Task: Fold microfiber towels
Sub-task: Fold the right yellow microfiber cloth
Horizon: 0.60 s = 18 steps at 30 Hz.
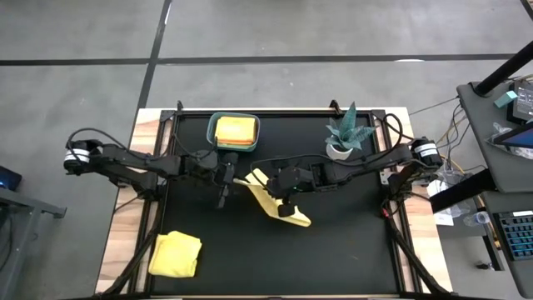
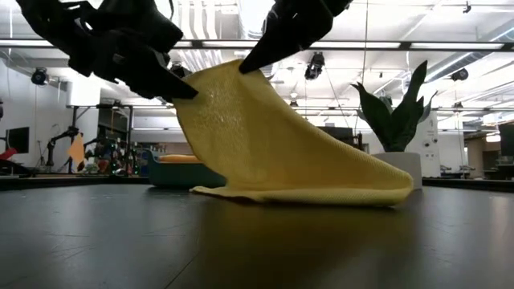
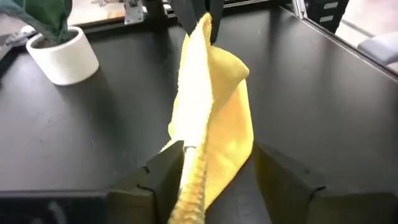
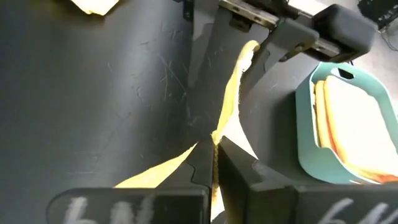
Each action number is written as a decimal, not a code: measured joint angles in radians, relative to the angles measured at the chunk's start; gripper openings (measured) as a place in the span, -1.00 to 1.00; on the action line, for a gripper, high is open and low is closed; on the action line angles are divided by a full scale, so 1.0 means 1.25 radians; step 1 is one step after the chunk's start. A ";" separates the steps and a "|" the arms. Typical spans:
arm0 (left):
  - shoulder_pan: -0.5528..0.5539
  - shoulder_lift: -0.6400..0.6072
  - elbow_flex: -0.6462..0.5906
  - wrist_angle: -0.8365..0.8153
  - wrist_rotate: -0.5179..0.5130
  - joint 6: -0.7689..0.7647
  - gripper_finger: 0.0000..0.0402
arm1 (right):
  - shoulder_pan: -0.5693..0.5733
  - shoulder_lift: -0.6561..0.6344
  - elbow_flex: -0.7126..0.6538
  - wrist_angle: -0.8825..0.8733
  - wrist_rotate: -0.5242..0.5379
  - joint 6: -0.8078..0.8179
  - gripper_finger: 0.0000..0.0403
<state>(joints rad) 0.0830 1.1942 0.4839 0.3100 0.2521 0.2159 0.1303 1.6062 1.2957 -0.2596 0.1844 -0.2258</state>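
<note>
Folding the soft yellow microfiber towel point(image 1: 271, 200) mid-worktop: right pincer point(image 4: 214, 149) pinched shut on its raised edge, left pincer point(image 3: 211, 168) w/ jaws apart around it; next, I'd judge, lay it flat.

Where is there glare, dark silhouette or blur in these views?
Low view: bright ceiling lights behind, so both arms read as dark silhouettes above the lifted yellow towel. Left wrist view: the towel edge nearest the camera, between the left fingers, is blurred. Right wrist view: the right fingers are soft and close; the teal bin looks pale under the light. High view: evenly lit.
</note>
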 joint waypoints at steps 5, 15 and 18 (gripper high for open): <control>0.000 -0.014 0.004 0.001 -0.008 0.021 -0.64 | 0.000 0.000 0.000 0.000 0.000 0.005 -0.96; -0.015 -0.091 0.003 -0.161 0.020 -0.031 -1.00 | 0.000 0.000 -0.006 0.005 -0.008 0.103 -0.83; -0.024 -0.107 0.001 -0.277 0.036 -0.044 -1.00 | 0.001 0.000 -0.022 0.008 -0.037 0.134 -0.68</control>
<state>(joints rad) 0.0524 1.0600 0.4857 -0.0362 0.2968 0.1605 0.1310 1.6066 1.2682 -0.2498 0.1379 -0.0588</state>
